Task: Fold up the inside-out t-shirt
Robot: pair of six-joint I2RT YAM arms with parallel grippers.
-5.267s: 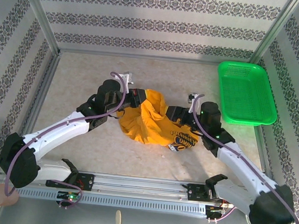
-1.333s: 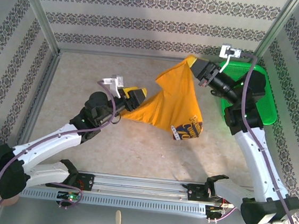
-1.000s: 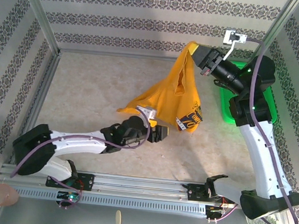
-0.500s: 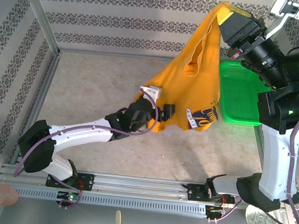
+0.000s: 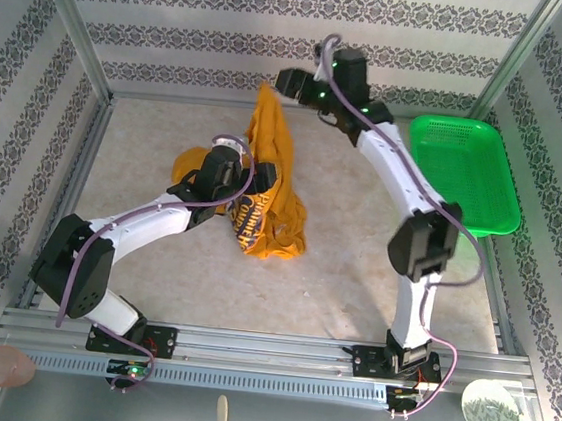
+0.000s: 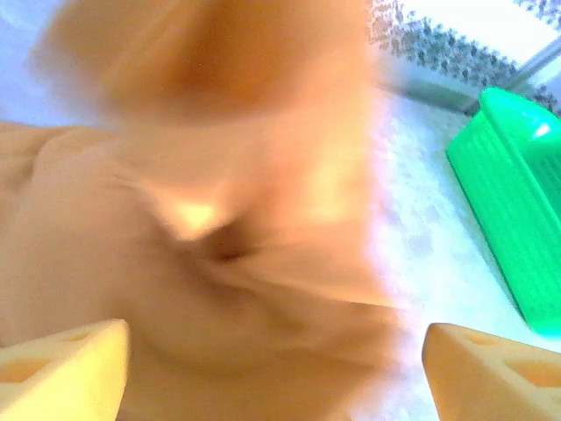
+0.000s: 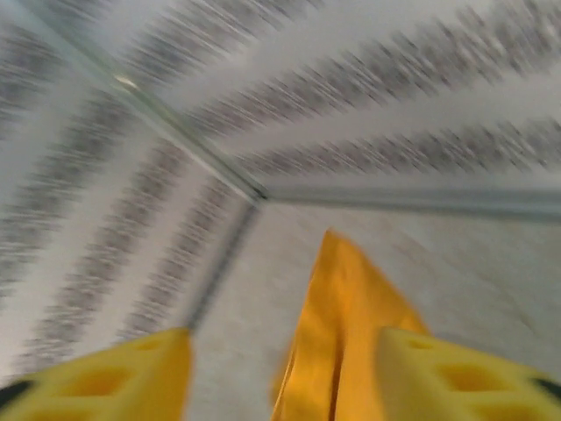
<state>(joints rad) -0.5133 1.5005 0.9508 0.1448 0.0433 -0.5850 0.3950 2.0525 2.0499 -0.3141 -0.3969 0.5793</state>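
The inside-out t-shirt (image 5: 271, 210) is a mustard-orange heap on the middle of the table, with one strip still rising to a peak at the back. Its navy print (image 5: 251, 217) faces up. My left gripper (image 5: 254, 181) lies against the shirt's left side; in the left wrist view it (image 6: 272, 342) stands open, with blurred orange cloth (image 6: 219, 219) just beyond the fingers. My right gripper (image 5: 288, 81) hangs high at the back beside the peak. In the right wrist view it (image 7: 280, 351) is open, and the cloth's tip (image 7: 342, 333) stands loose between the fingers.
A green plastic basket (image 5: 463, 174) (image 6: 517, 237) sits at the table's back right. Patterned walls and metal posts close in the back and both sides. A rail (image 5: 266, 355) runs along the near edge.
The right arm swung from the right side to the back middle and opened, so the hanging shirt dropped onto the table. The left gripper shifted left and back, opening.
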